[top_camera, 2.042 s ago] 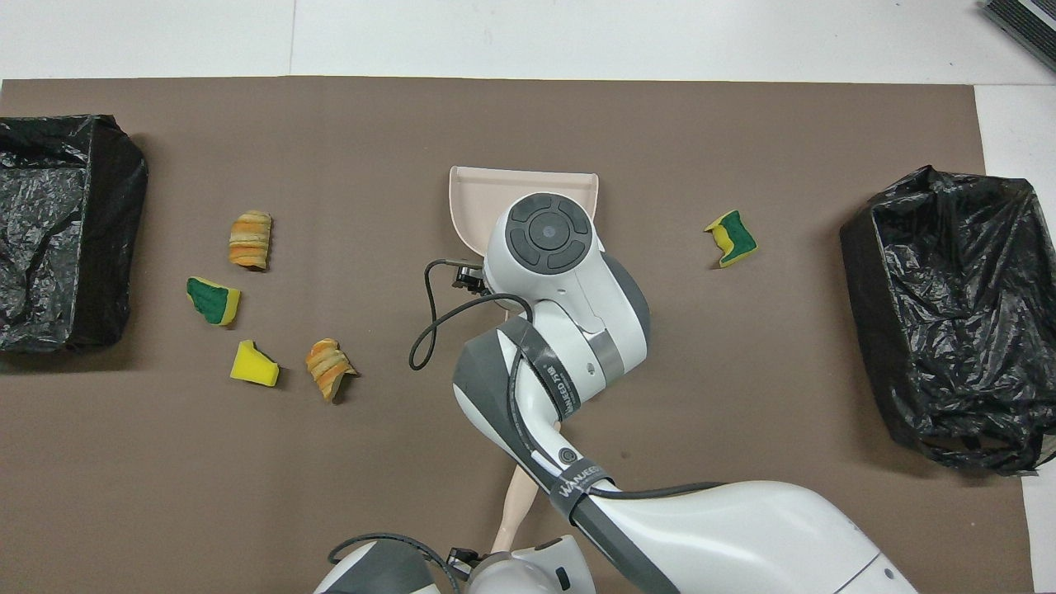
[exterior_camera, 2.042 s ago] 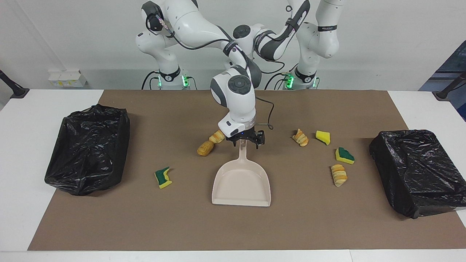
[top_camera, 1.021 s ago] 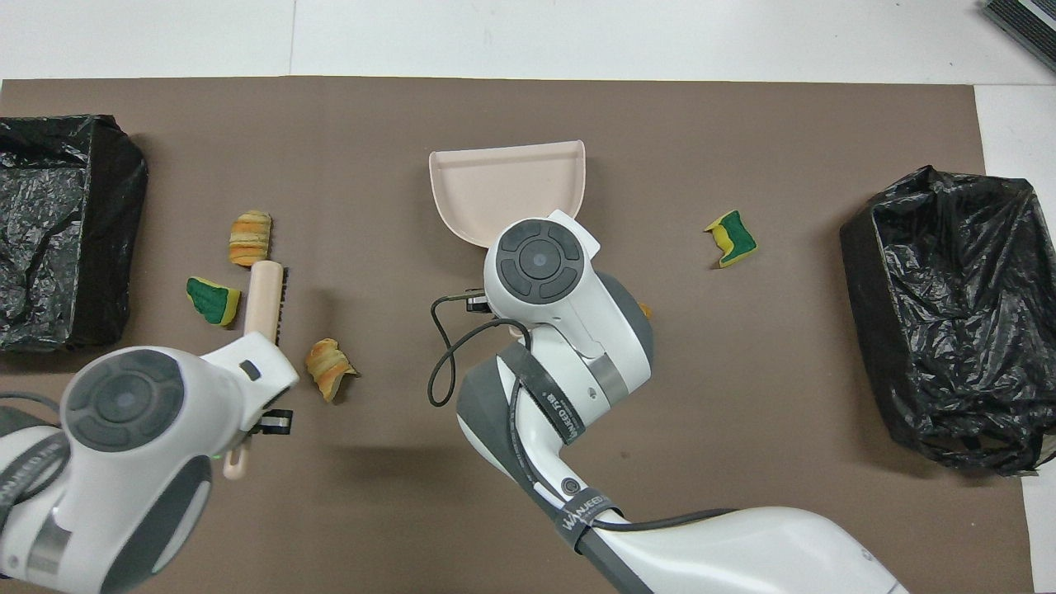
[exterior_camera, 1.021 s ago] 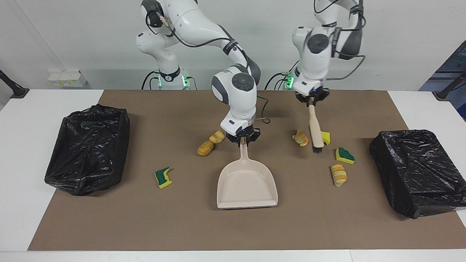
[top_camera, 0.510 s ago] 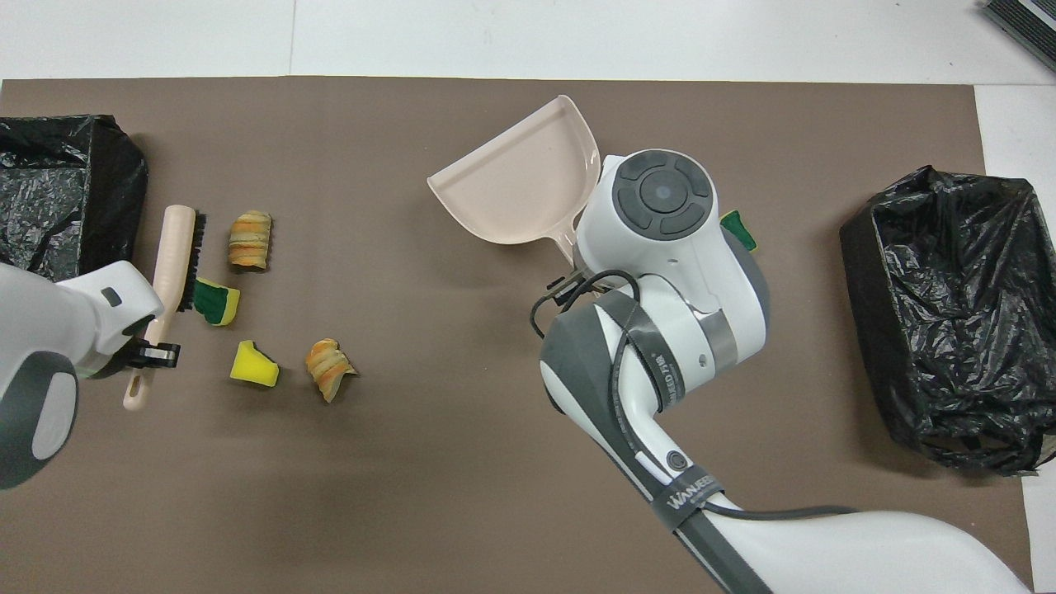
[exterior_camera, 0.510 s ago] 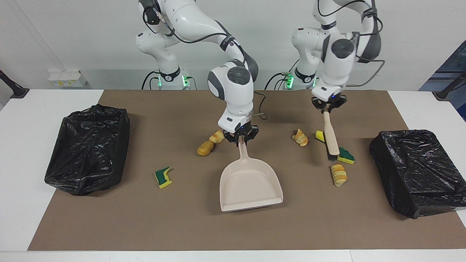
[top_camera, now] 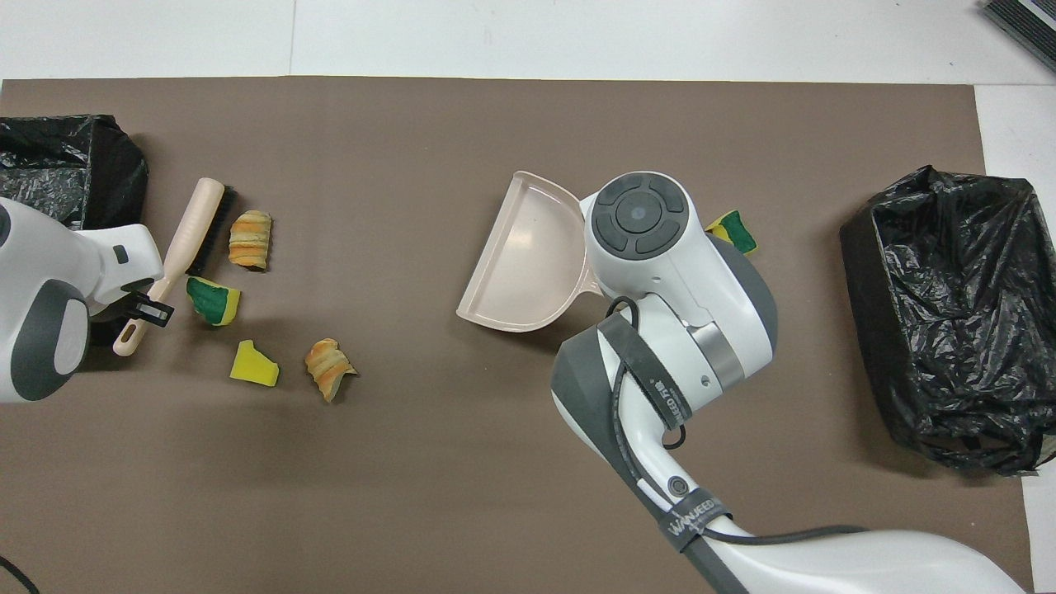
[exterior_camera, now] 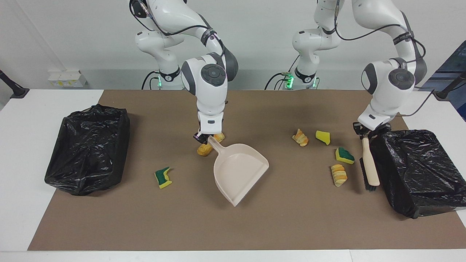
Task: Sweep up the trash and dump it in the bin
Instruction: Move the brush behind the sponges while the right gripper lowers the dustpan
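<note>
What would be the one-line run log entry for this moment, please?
left gripper: shut on brush, beside scraps | right gripper: shut on dustpan handle | trash: unswept | dustpan: empty

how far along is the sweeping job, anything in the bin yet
Nothing swept yet: the dustpan is empty and seven trash scraps lie on the mat. In hand: the right gripper holds the dustpan handle, the left gripper holds the brush beside four scraps. Left: sweeping all of them, dumping.
</note>
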`<state>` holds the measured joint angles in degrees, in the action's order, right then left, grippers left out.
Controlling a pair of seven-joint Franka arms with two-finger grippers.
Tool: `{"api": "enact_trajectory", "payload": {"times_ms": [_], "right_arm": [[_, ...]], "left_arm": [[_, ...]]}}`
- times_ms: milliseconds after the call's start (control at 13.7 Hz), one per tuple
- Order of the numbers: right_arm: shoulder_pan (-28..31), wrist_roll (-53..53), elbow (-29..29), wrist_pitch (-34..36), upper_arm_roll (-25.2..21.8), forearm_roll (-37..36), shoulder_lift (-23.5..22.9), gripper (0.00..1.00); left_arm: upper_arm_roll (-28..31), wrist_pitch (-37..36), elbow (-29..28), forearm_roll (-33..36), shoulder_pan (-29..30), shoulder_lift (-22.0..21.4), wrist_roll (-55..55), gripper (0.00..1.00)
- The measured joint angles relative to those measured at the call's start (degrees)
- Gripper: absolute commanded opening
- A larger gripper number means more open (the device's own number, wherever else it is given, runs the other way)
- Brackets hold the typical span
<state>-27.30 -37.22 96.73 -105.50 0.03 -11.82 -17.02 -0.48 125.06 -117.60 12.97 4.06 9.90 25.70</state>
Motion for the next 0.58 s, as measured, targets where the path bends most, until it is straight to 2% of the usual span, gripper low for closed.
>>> {"api": "enact_trajectory", "payload": {"times_ms": [219, 438, 583], "right_arm": [[-1.7, -5.65, 3.57, -0.04, 0.14, -3.86, 2.02, 0.0], [-3.93, -5.97, 4.71, -0.3, 0.18, -6.1, 1.93, 0.0], [-3.97, -6.02, 4.82, -0.36, 0.17, -6.22, 1.9, 0.0]], "left_arm": [[0.06, -2.79, 0.22, 0.0, 0.22, -0.2, 10.28, 0.0], [-1.01, -9.2, -0.61, 0.0, -0.79, -1.76, 12.21, 0.0], [-1.47, -12.88, -2.91, 0.0, -2.36, -4.68, 12.21, 0.0]]}}
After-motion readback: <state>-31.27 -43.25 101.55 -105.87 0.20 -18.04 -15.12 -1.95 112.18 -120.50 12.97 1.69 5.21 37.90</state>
